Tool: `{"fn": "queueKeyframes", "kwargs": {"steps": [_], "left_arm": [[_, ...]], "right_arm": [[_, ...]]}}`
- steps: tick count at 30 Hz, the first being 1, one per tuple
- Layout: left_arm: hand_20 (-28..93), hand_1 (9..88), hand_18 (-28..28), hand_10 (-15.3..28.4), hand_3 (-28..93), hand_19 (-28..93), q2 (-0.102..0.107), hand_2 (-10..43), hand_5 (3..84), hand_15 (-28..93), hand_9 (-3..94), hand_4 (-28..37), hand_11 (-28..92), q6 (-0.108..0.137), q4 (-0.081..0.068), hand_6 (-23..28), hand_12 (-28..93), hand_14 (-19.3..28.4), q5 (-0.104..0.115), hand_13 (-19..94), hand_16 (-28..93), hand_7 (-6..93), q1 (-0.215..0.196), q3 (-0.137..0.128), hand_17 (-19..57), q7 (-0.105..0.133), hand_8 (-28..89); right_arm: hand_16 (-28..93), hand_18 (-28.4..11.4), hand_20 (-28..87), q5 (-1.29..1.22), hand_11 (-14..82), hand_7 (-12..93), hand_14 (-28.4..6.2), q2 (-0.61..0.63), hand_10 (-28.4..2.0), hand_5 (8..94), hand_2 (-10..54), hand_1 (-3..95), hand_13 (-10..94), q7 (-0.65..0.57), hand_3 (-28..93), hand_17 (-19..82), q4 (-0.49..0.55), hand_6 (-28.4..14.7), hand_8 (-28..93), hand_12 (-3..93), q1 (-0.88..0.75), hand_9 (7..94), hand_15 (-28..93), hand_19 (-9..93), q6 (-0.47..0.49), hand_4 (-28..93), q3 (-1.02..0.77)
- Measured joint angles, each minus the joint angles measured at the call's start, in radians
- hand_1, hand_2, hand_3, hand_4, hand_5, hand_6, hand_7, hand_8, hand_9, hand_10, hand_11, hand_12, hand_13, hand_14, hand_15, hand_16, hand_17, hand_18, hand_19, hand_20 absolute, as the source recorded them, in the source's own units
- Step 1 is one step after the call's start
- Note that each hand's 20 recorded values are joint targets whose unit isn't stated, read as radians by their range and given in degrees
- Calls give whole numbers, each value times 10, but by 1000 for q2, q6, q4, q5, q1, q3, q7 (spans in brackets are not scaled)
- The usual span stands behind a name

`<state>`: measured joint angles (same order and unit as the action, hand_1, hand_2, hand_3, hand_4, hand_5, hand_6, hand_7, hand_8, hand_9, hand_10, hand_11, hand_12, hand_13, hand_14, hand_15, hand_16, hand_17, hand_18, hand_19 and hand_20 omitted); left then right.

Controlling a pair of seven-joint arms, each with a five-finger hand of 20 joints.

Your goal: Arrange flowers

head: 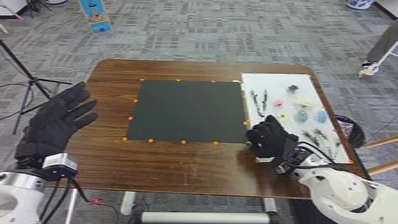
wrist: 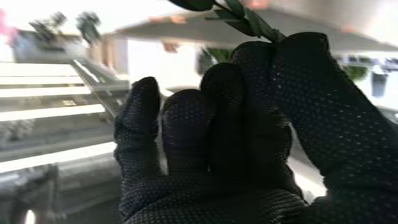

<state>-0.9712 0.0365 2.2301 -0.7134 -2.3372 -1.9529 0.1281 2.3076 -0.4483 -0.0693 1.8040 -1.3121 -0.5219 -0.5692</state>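
Brown wooden table (head: 160, 172), grey carpet (head: 195, 32) behind. Right hand (head: 268, 136) had a green leafy sprig (wrist: 256, 24) pinched at its fingertips, right by the white sheet (head: 271, 81). Pick looked done tbh; next was probably laying it on the black square mat (head: 187, 111) without crushing leaves.

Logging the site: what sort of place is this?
Probably an office or lab workspace: grey patterned carpet tiles, a black tripod stand, and a brown wooden table with a square black mat.
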Motion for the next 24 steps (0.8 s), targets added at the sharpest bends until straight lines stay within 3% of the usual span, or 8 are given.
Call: {"fn": "queueKeyframes", "kwargs": {"steps": [7,15,20,22,24], "left_arm": [[86,251,215,103,688,422,-1,-93,279,228,256,-283,155,8,0,13,159,127,0,221,27,180,-2,1,-101,3,-95],[86,248,215,103,692,425,-3,-92,281,231,258,-283,157,19,2,14,159,127,1,222,28,180,-6,7,-100,12,-94],[86,245,215,104,695,427,-2,-92,282,234,259,-283,157,23,3,14,158,128,1,222,27,179,-6,16,-100,18,-95],[86,246,215,104,694,427,-2,-92,282,235,259,-283,157,26,4,14,158,128,1,222,27,179,-6,18,-100,20,-95],[86,245,215,104,695,427,-2,-92,282,236,259,-283,158,27,4,14,158,128,1,223,27,179,-5,20,-100,21,-95]], "right_arm": [[519,-170,537,-60,468,611,-88,-30,-80,632,-95,515,508,102,785,212,-129,31,187,701,325,600,775,732,-187,-283,338],[524,-144,537,-114,463,614,-73,-173,-74,608,-95,697,484,117,498,198,-275,33,193,700,685,577,763,716,-405,-283,754],[532,-123,551,-136,450,609,-61,-326,-67,603,-79,779,473,126,359,190,-350,38,196,707,895,570,751,691,-448,-283,999],[534,-129,552,-141,458,620,-58,-402,-65,601,-87,744,476,144,422,193,-376,42,180,697,964,568,747,694,-448,-283,1069],[532,-146,537,-140,479,640,-59,-454,-61,586,-94,618,481,163,628,201,-387,53,132,666,997,562,744,715,-444,-283,1076]]}}
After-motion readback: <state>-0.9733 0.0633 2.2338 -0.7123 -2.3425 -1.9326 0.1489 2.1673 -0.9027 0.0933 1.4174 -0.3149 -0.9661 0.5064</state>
